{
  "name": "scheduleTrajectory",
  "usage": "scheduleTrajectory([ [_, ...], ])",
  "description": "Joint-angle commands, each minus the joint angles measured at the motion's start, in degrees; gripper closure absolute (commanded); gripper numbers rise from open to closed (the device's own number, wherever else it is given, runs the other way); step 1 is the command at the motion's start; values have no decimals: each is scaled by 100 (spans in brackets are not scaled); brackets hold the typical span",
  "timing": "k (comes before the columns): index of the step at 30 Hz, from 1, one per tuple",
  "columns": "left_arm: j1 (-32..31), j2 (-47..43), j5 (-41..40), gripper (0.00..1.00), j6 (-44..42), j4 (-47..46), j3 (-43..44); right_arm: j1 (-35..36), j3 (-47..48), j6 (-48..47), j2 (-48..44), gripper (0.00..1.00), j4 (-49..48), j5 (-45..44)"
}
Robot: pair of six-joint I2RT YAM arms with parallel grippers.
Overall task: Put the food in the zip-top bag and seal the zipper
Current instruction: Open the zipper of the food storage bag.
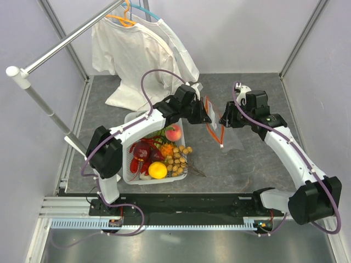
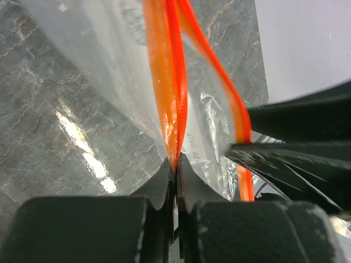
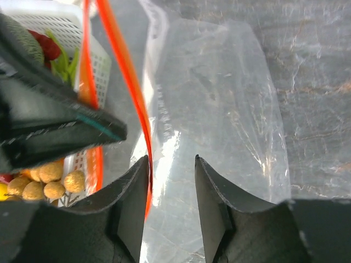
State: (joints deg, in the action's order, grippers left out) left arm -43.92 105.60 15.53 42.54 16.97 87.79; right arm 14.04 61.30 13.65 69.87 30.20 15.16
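The clear zip-top bag (image 1: 233, 139) is held up off the grey table between my two grippers. Its red-orange zipper (image 1: 214, 131) hangs down to a white tip (image 1: 221, 147). My left gripper (image 1: 207, 113) is shut on the zipper strip (image 2: 167, 71), pinching it at the jaw tips (image 2: 176, 164). My right gripper (image 1: 224, 121) is open; in its wrist view (image 3: 171, 161) its jaws straddle the bag film (image 3: 219, 98), the left finger touching the strip (image 3: 123, 66). The food lies in the white basket (image 1: 131, 175): a peach (image 1: 174, 133) and a dark red piece (image 1: 141, 150). The melon is not clearly seen.
The basket also holds a yellow-orange fruit (image 1: 158, 170) and a cluster of small tan balls (image 1: 175, 159). A white T-shirt (image 1: 137, 55) hangs from a rail at the back left. Grey walls stand on both sides and at the back.
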Motion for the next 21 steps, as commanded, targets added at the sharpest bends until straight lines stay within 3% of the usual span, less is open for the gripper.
scheduleTrajectory([
  [1,-125,-189,-41,98,-36,-142,247,28,224,217,238,53,-154,-75],
  [5,-152,-145,29,98,-9,-168,248,107,251,243,326,50,-198,-57],
  [15,-90,-321,529,98,79,-677,54,231,-65,147,414,55,-172,540],
  [16,-82,-338,591,98,70,-704,11,239,-74,129,423,61,-172,610],
  [17,-73,-356,652,98,70,-730,-16,239,-83,120,405,78,-181,629],
  [19,-29,-417,968,98,78,-896,-164,231,-22,68,379,95,-155,437],
  [21,85,-479,1432,98,105,-1072,-323,108,92,6,361,100,-15,51],
])
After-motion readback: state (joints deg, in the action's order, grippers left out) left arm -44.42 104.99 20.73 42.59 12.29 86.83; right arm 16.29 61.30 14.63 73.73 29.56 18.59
